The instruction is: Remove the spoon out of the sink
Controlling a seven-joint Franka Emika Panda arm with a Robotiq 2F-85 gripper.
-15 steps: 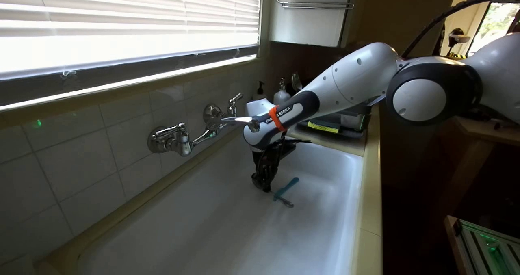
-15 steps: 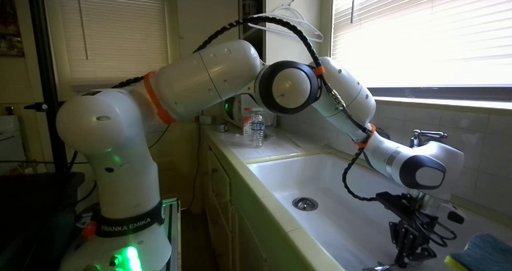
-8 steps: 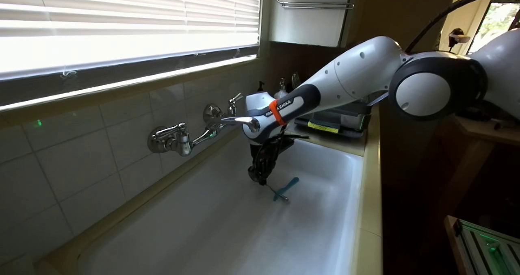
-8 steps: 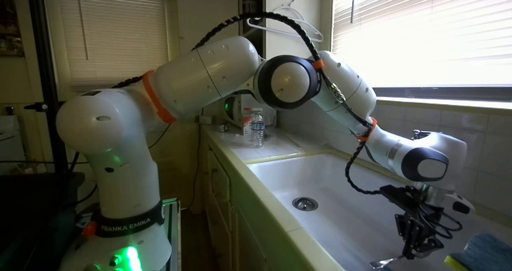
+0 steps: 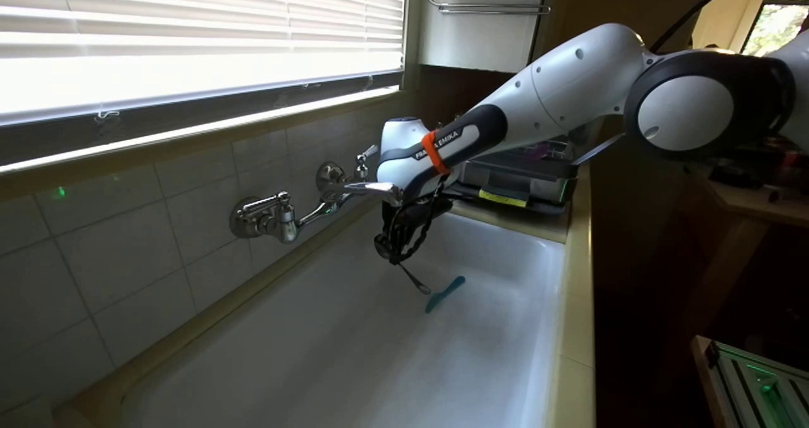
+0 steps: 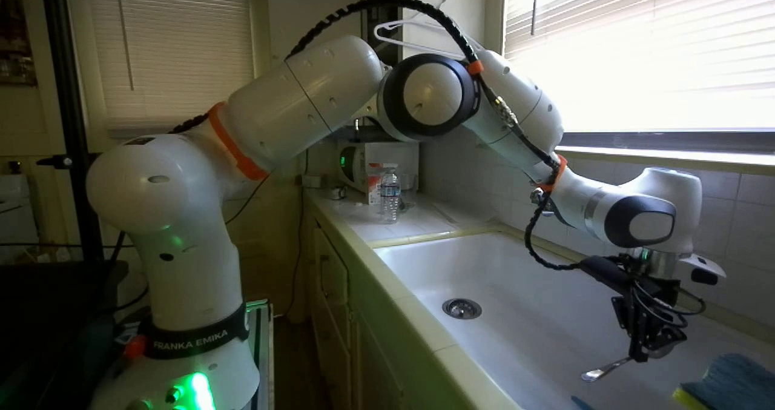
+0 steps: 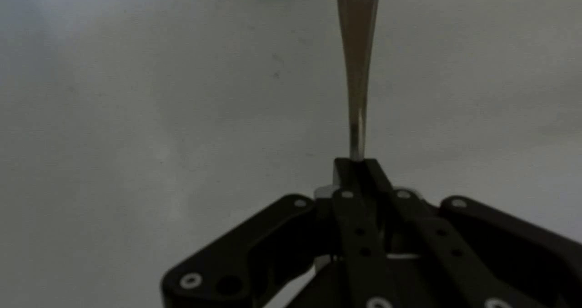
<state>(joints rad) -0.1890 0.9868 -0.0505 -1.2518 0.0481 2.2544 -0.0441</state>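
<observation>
As all else hung upon the grip, we began our list at the gripper [image 7: 357, 161]: one, black, its fingers [image 7: 343, 174] together and clamped on a narrow part of the spoon [image 7: 359, 62]. Item, the spoon: one, slim, metallic, raised off the floor of the sink [image 6: 521, 319] as far as we could judge, though not yet out of it. Whether its broad free end was bowl or handle we could not settle. Long axis: outward from the fingertips, slanting downward, across the sink's width, away from the tiled wall [image 5: 114, 257] and toward the yellow front edging [image 5: 575, 339]. On this, we judged, the coming move turned: the free end hung lowest and pointed toward the edging, so the lift wanted height enough for that end, not merely the fingers, to pass over. Risk noted: a pinch on so narrow a part might let the spoon swivel if it knocked the edging. Item, one teal utensil [image 5: 445, 294], on the sink floor near the spoon's free end, the two apart. Item, one chrome faucet [image 5: 328, 207] on the tiled wall, the true gap from its spout to the arm [image 5: 562, 93] not shown. Item, one drain [image 6: 462, 308], in the sink, well apart from the gripper.
</observation>
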